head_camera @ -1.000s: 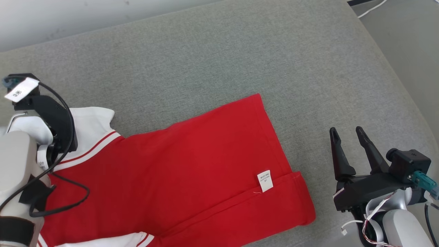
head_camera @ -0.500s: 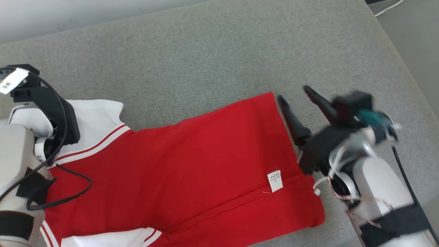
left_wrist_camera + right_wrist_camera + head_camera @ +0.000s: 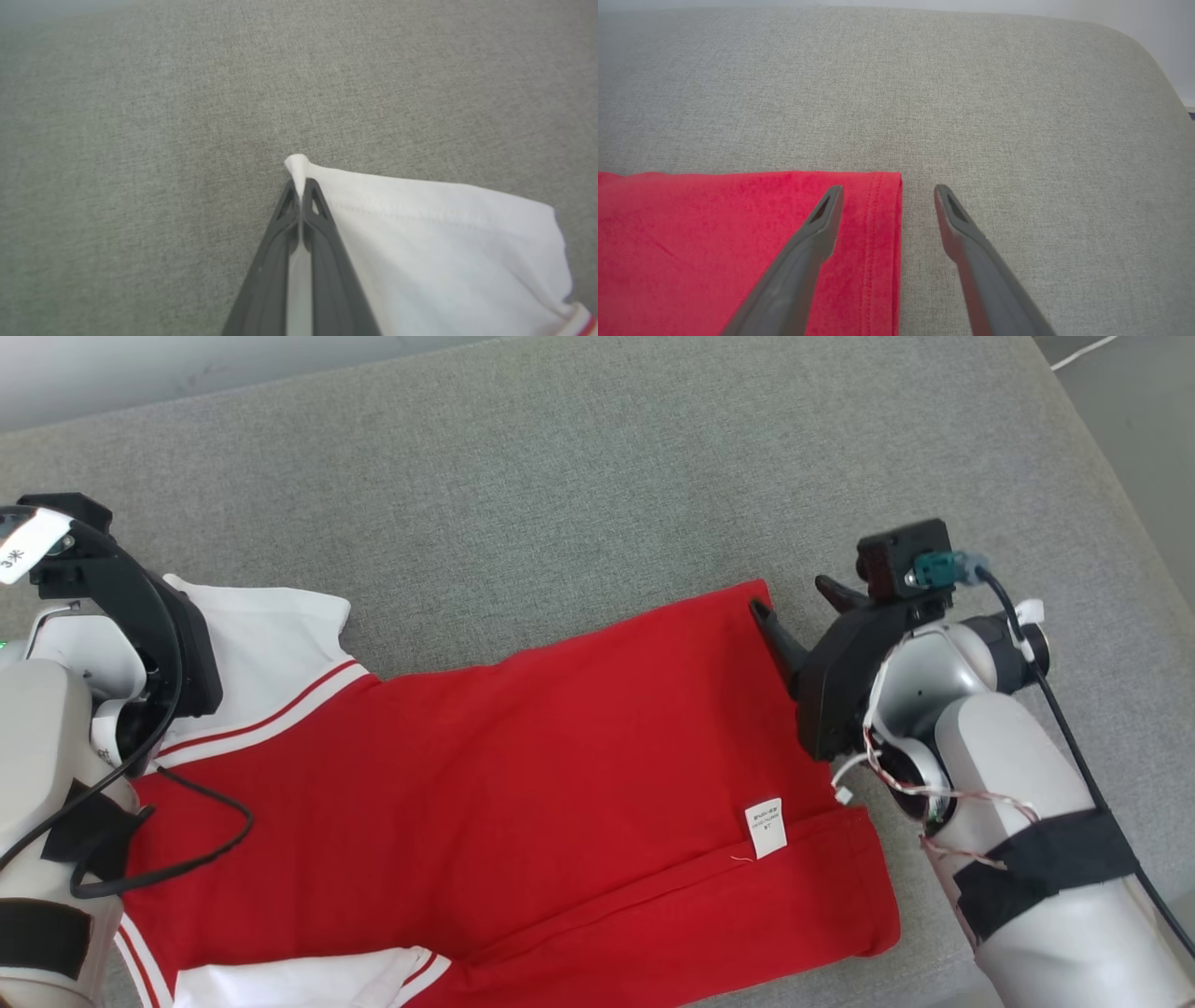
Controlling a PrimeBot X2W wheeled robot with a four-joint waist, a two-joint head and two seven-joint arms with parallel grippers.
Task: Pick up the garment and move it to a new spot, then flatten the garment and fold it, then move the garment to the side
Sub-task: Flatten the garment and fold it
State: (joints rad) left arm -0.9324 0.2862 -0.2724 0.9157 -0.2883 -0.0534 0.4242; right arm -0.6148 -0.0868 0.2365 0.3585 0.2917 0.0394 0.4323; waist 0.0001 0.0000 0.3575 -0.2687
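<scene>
Left gripper (image 3: 301, 186) tight on the garment (image 3: 444, 242); right gripper (image 3: 888, 191) wide, astride its red hem (image 3: 883, 242).

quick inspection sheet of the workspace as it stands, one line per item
surface: grey fabric cushion, no stains seen
job's things: garment, red with white sleeves, spread mostly flat; care label showing near the hem end
clutter: nothing seen
grippers: left gripper shut on a corner of the white sleeve; right gripper open, one finger over the red hem corner, the other over bare cushion
cables: black cable from the left arm loops over the garment; another black cable runs along the right wrist; white cable beyond the cushion's far right corner
surroundings: pale surface beyond the cushion's far edge
</scene>
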